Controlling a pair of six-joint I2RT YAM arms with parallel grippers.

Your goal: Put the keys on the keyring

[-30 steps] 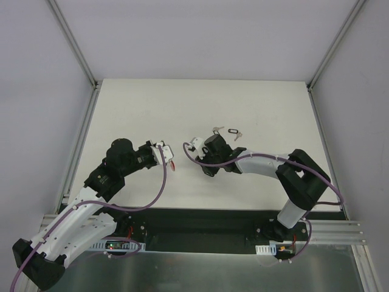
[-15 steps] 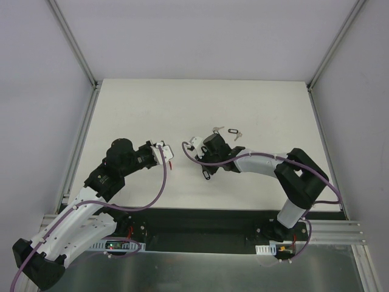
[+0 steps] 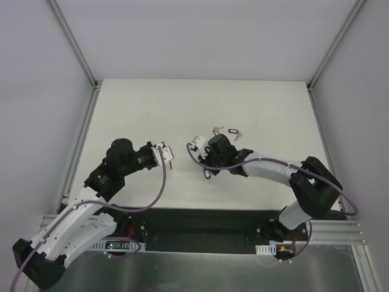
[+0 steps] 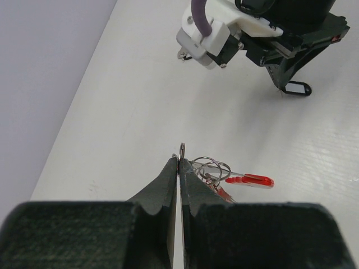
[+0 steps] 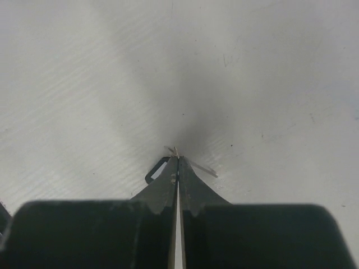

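My left gripper point(image 3: 169, 159) is shut on the keyring point(image 4: 182, 149), a thin metal loop seen edge-on at the fingertips. Small silver rings and a red-tagged key point(image 4: 253, 180) hang from the keyring to the right of the jaws. My right gripper point(image 3: 208, 171) is shut on a key; its black-rimmed tag point(image 5: 158, 169) pokes out left of the tips and its silver blade point(image 5: 203, 167) right. That key's tag point(image 4: 297, 88) also shows under the right gripper in the left wrist view. Two more keys point(image 3: 219, 129) point(image 3: 236, 134) lie on the table behind the right gripper.
The white table point(image 3: 140, 115) is bounded by metal rails at the left point(image 3: 79, 152) and right point(image 3: 322, 140). The right arm's white camera mount and purple cable point(image 4: 210, 33) hang in front of the left gripper, a short gap apart.
The right gripper's jaws have closed on the black-tagged key. The right arm's elbow has swung out to the right. The left arm has not moved.
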